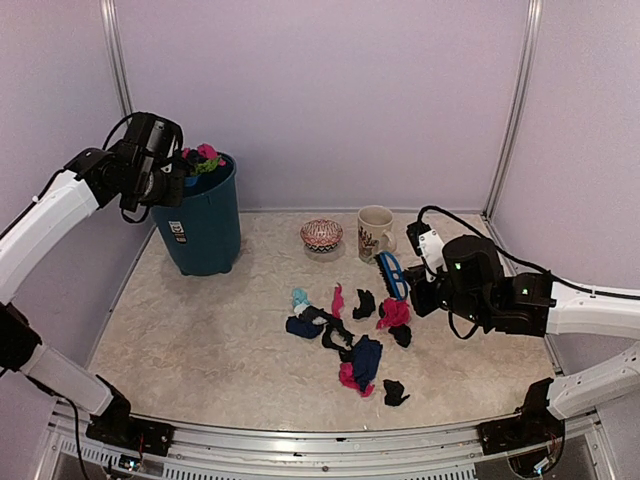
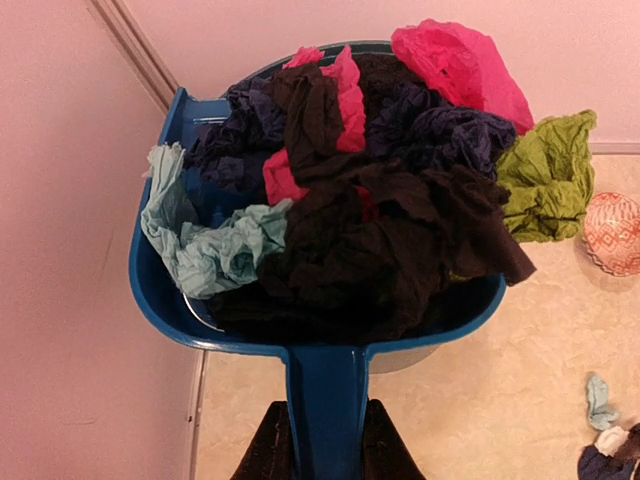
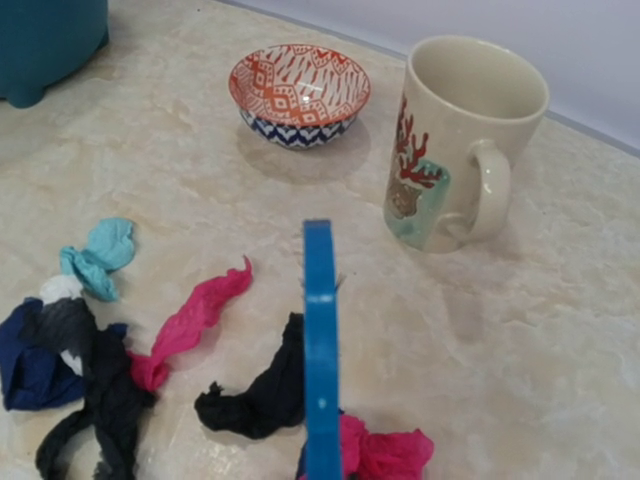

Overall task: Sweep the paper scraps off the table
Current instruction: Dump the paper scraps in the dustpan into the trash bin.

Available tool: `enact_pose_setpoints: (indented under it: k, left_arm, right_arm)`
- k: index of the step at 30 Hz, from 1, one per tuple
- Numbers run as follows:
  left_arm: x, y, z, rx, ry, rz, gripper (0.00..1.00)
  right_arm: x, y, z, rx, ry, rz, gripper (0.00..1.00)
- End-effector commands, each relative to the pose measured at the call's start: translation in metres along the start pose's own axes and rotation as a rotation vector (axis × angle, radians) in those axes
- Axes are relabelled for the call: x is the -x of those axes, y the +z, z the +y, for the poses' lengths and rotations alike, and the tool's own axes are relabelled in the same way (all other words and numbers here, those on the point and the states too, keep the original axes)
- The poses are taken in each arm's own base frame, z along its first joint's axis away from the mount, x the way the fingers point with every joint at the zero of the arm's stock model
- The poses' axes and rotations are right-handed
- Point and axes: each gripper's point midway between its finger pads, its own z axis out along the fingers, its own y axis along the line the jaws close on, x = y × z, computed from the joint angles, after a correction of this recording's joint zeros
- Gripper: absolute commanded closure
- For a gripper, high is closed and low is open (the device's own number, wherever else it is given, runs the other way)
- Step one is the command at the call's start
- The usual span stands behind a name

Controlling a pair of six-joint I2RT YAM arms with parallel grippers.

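While hanging over teal bin (image 1: 205, 225), pinches handle of blue dustpan (image 2: 160, 290) in nearly closed L gripper (image 2: 328, 455), level, prob. to stop heaped paper scraps (image 2: 380, 220) spilling pre-tip. Clamps blue brush (image 3: 320, 340) edge-on in fully closed R gripper (image 1: 415, 288) beside leftover scraps (image 1: 345, 335) on table (image 1: 200, 340), by mug (image 3: 450, 150), prob. for next sweep. Reads no text: bin sticker (image 1: 176, 230) too small, mug print just coral motif.

Free room: the table (image 1: 190, 340) is open along its left half and near edge, between the teal bin (image 1: 205, 225) at back left and the paper scraps (image 1: 345, 335) strewn mid-table. Obstacles: a patterned bowl (image 1: 321, 235) and a mug (image 1: 374, 232) stand side by side at the back, just behind the scraps. A heaped dustpan (image 2: 330, 400) sits over the bin's rim, and the right gripper (image 1: 412, 290) with its blue brush (image 1: 390, 272) blocks the scraps' right side.
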Motion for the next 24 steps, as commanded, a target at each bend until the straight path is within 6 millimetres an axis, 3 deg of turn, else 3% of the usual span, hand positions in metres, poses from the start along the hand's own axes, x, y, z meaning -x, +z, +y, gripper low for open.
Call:
enact_pose_setpoints:
  k: [1, 8, 16, 24]
  left_arm:
    - [0.014, 0.004, 0.028, 0.166, 0.037, -0.013, 1.00]
    - [0.023, 0.012, 0.049, 0.382, 0.131, 0.011, 1.00]
    - [0.018, 0.017, 0.034, 0.555, 0.344, 0.042, 1.00]
    - [0.018, 0.018, 0.032, 0.721, 0.513, 0.060, 1.00]
  right_arm:
    - [0.007, -0.002, -0.004, 0.007, 0.020, -0.032, 1.00]
    - [0.010, 0.001, -0.004, 0.012, 0.019, -0.037, 1.00]
    - [0.012, 0.001, -0.004, 0.023, 0.017, -0.042, 1.00]
    - [0.010, -0.002, -0.008, 0.022, 0.021, -0.050, 1.00]
